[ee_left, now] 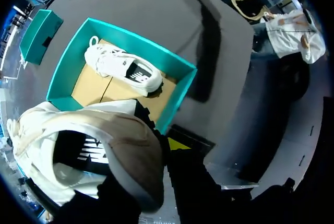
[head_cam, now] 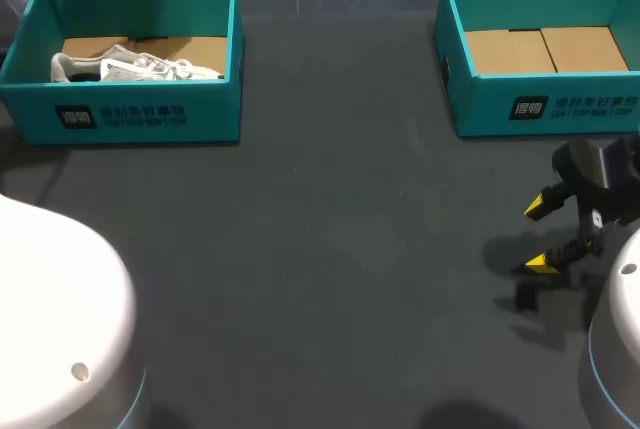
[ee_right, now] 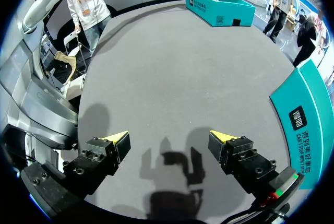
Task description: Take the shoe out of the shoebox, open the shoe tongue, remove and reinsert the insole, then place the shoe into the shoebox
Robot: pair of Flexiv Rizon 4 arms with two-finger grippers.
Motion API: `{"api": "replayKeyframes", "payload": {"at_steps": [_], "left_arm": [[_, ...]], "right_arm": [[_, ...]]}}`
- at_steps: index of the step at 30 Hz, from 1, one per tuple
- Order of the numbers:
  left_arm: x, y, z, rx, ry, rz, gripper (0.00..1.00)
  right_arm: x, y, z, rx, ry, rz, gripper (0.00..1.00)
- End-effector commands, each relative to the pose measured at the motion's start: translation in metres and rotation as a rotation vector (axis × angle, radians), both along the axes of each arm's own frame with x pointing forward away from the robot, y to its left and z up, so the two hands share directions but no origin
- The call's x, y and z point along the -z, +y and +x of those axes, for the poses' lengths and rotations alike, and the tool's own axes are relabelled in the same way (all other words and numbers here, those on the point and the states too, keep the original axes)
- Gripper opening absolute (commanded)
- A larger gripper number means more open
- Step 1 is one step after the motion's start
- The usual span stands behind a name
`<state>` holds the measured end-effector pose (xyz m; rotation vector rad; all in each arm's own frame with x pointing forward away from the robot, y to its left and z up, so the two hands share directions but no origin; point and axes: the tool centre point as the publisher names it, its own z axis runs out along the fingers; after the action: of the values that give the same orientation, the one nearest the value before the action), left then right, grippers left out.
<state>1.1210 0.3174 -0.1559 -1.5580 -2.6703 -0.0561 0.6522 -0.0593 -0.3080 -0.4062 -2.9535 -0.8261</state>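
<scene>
Gripper of the right arm [head_cam: 540, 236] hangs low over the dark desk [head_cam: 330, 249] at about 4 o'clock in the head view. Its yellow tips stand wide apart and hold nothing, and the right wrist view shows only bare desk between them. An empty teal shoebox [head_cam: 550, 109] with a cardboard floor sits beyond it at 2 o'clock.

The left gripper [ee_left: 180, 146] hangs above the other shoebox [head_cam: 150, 119], which sits at 10 o'clock on the desk. Only one yellow tip shows in its wrist view, but it is nearly closed. It has hold of a white shoe.

Another white shoe [ee_left: 123, 68] lies inside this box on the cardboard floor, ahead of the left gripper and closer to the near wall. It is well apart from the right gripper.

The shoe will probably handle as light, with a soft fabric upper that gives under pressure and a firmer rubber sole. Its loose laces could snag on the gripper. The best hold is likely across the middle, pinching sole against upper, or at the stiffer heel collar. The box walls leave limited room, so coming down from directly above seems safest. The thin, floppy insole would later need a gentle pinch at its heel edge.
</scene>
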Motion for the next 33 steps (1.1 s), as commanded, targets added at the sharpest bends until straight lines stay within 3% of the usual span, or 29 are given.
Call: {"api": "replayKeyframes", "payload": {"at_steps": [1,3,8,15,18,28,33], "left_arm": [[0.001,0.0,-0.015,0.158,-0.121,0.016,0.0],[0.001,0.0,-0.015,0.158,-0.121,0.016,0.0],[0.008,0.001,-0.009,0.341,-0.168,0.067,0.0],[0.019,0.008,0.006,0.423,-0.147,0.098,0.0],[0.017,0.008,0.016,0.282,-0.227,0.129,0.0],[0.017,0.008,0.016,0.282,-0.227,0.129,0.0],[0.028,0.004,0.022,0.354,-0.204,0.133,0.0]], "right_arm": [[-0.001,0.0,-0.002,0.002,-0.002,-0.003,1.0],[-0.001,0.0,-0.002,0.002,-0.002,-0.003,1.0],[-0.001,0.0,-0.002,0.002,-0.002,-0.003,1.0],[-0.001,0.0,-0.002,0.002,-0.002,-0.003,1.0],[-0.001,0.0,-0.002,0.002,-0.002,-0.003,1.0],[-0.001,0.0,-0.002,0.002,-0.002,-0.003,1.0],[-0.001,0.0,-0.002,0.002,-0.002,-0.003,1.0]]}}
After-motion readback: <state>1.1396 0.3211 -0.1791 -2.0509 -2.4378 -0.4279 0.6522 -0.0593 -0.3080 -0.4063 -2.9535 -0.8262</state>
